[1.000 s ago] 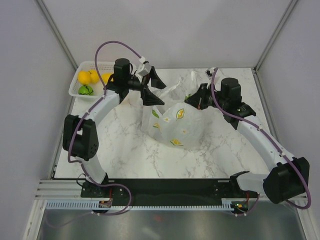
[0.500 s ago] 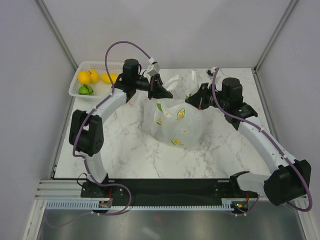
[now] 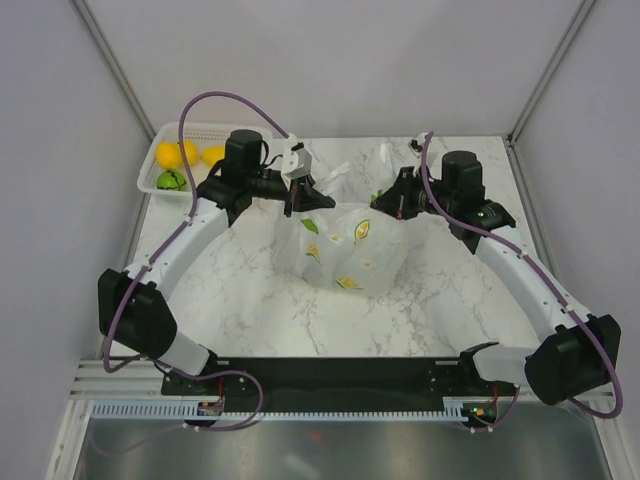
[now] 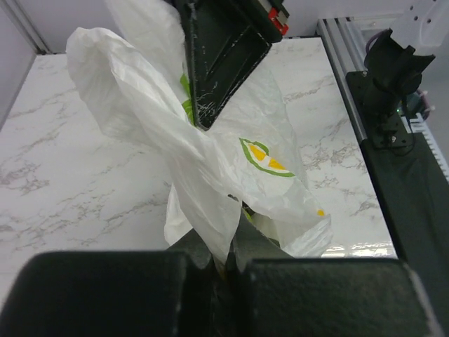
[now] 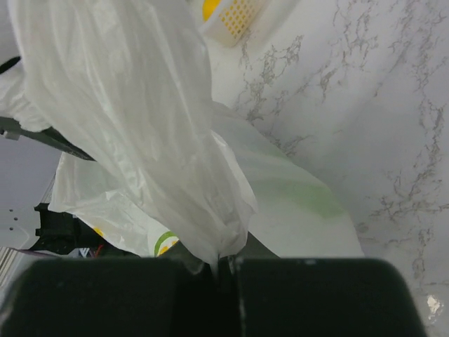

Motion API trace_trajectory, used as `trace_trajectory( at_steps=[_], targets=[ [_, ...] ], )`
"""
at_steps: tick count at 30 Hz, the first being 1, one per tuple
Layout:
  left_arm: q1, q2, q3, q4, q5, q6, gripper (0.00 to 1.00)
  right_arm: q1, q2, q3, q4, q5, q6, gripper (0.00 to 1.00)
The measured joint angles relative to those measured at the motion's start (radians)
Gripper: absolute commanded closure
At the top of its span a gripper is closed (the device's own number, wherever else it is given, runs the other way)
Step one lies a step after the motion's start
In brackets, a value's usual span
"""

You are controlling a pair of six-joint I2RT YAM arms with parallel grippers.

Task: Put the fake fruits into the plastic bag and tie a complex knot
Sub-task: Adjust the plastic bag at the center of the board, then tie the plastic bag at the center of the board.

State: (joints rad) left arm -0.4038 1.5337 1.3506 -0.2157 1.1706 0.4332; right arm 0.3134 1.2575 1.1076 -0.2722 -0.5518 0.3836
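plastic bag (image 3: 348, 250) sits stretched between both claws: left gripper (image 3: 312, 199) pinched tight on its left top edge, right gripper (image 3: 383, 203) clamped on the opposite edge, bulging body just beneath them.

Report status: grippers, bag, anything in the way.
Left gripper shut on plastic bag. Right gripper shut on its other side. No knot visible. Fake fruits in basket, far left; nothing blocking.
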Motion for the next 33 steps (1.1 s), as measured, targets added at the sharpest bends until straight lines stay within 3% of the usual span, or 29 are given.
trace_trajectory(
  at_steps=[11, 23, 27, 30, 33],
  targets=[
    [-0.111, -0.016, 0.014, -0.190, -0.116, 0.304, 0.98, -0.002, 0.100, 0.104, -0.112, -0.147, -0.048, 1.00],
    [-0.193, 0.060, 0.066, -0.233, -0.134, 0.414, 0.98, -0.002, 0.077, 0.104, -0.193, -0.187, -0.105, 0.99],
    [-0.205, 0.078, 0.071, -0.244, -0.133, 0.422, 0.98, -0.002, 0.056, 0.104, -0.208, -0.198, -0.126, 0.87],
    [-0.208, 0.079, 0.071, -0.251, -0.134, 0.425, 0.98, -0.002, 0.038, 0.100, -0.215, -0.211, -0.138, 0.65],
    [-0.208, 0.079, 0.072, -0.255, -0.133, 0.426, 0.98, -0.002, 0.017, 0.089, -0.216, -0.221, -0.151, 0.60]
  ],
)
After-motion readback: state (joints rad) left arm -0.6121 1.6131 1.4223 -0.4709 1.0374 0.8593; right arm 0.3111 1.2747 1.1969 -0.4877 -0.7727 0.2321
